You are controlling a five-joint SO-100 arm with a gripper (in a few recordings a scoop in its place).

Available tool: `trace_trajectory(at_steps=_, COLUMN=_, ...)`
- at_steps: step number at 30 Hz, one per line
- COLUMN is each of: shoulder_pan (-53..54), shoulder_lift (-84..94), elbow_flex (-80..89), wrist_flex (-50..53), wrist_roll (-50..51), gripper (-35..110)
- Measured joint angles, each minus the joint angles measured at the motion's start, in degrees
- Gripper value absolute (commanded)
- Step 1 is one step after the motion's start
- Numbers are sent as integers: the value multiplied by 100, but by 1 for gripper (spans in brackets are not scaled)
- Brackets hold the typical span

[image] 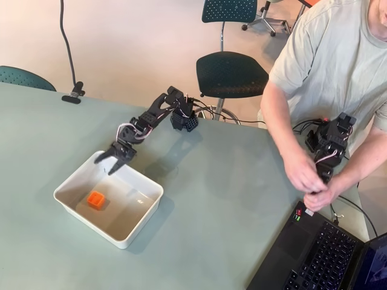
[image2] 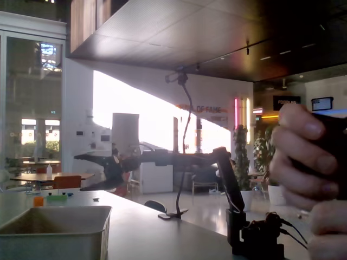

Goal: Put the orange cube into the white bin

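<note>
The orange cube [image: 96, 199] lies inside the white bin [image: 77, 176], towards its left end in the overhead view. My gripper [image: 104, 166] hangs open over the bin's far rim, up and right of the cube, and holds nothing. Seen from the side in the fixed view, the gripper [image2: 79, 173] stands well above the bin [image2: 54, 230] with its jaws spread wide. The bin's wall hides the cube there.
A person sits at the table's right side, hands near a laptop [image: 323, 254]. A gooseneck clamp [image: 72, 96] stands on the far table edge. Chairs [image: 231, 72] stand behind the table. Bare tabletop lies in front and right of the bin.
</note>
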State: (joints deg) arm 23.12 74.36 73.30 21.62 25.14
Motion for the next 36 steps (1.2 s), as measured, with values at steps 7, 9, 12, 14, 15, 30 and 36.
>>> trace_trajectory(at_steps=7, shoulder_pan=158, shoulder_lift=1986, elbow_flex=0, wrist_flex=2048, wrist_roll=0, gripper=57)
trace_trajectory(at_steps=9, shoulder_pan=114, shoulder_lift=2540, elbow_flex=0, wrist_flex=2848, wrist_roll=-9, gripper=57)
trace_trajectory(at_steps=12, shoulder_pan=-360, shoulder_lift=3006, elbow_flex=-9, wrist_flex=4034, wrist_roll=-272, gripper=57)
trace_trajectory(at_steps=14, shoulder_pan=-633, shoulder_lift=3067, elbow_flex=-9, wrist_flex=4676, wrist_roll=-773, gripper=57)
trace_trajectory(at_steps=15, shoulder_pan=-686, shoulder_lift=3076, elbow_flex=-9, wrist_flex=5019, wrist_roll=-1107, gripper=57)
trace_trajectory(at_steps=30, shoulder_pan=-527, shoulder_lift=3208, elbow_flex=2971, wrist_flex=6196, wrist_roll=-1521, gripper=57)
trace_trajectory(at_steps=36, shoulder_pan=-580, shoulder_lift=3867, elbow_flex=5001, wrist_flex=4720, wrist_roll=-1354, gripper=57)
